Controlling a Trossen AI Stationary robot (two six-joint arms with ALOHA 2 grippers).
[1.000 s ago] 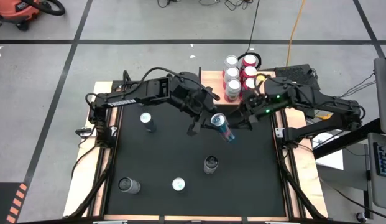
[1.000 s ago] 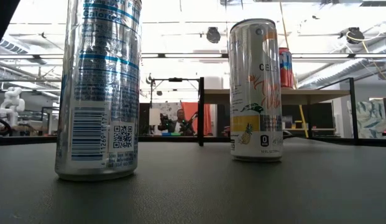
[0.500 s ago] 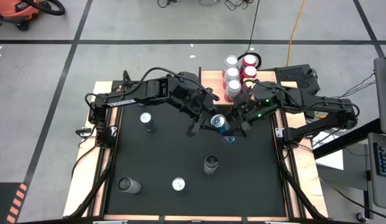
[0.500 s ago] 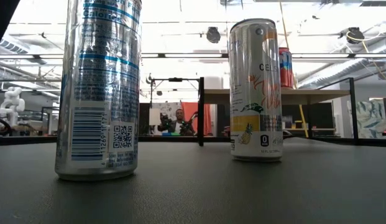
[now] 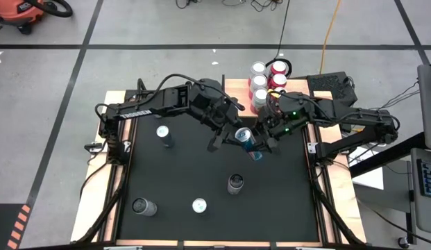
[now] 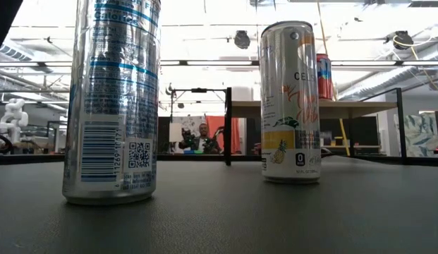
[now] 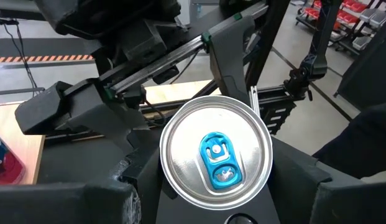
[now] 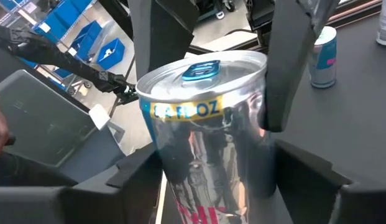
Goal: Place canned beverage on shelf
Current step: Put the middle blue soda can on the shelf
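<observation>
A silver canned beverage (image 5: pixel 248 141) with a blue tab (image 7: pixel 215 158) hangs tilted over the table's middle, above the black mat. My left gripper (image 5: pixel 232 135) is shut on it. My right gripper (image 5: pixel 266 135) reaches in from the right, open, with one finger on each side of the can's lower body (image 8: pixel 205 180). The shelf (image 5: pixel 236 87) is a light-wood board at the table's far edge and carries several red and white cans (image 5: pixel 267 83). In the low view the shelf (image 6: pixel 345 107) shows behind the mat. My left gripper pinches the can's upper wall (image 8: pixel 258 93) just below the rim, between its two fingers (image 8: pixel 292 62), one on each side. The can is lifted clear of the mat and tilted, its top toward the left arm. Of my right gripper, I cannot tell whether its fingers touch the can's sides.
Several other cans stand on the black mat: one at the left (image 5: pixel 163 133), one near the middle (image 5: pixel 235 182) and two near the front edge (image 5: pixel 199 205) (image 5: pixel 142 206). Two of them fill the low view (image 6: pixel 113 99) (image 6: pixel 290 102). A person sits far behind the table (image 6: pixel 202 134).
My right gripper has moved toward the table's left, up to the can in my left gripper, and its fingers now stand around the can's lower body. The can has stayed lifted in the left gripper.
</observation>
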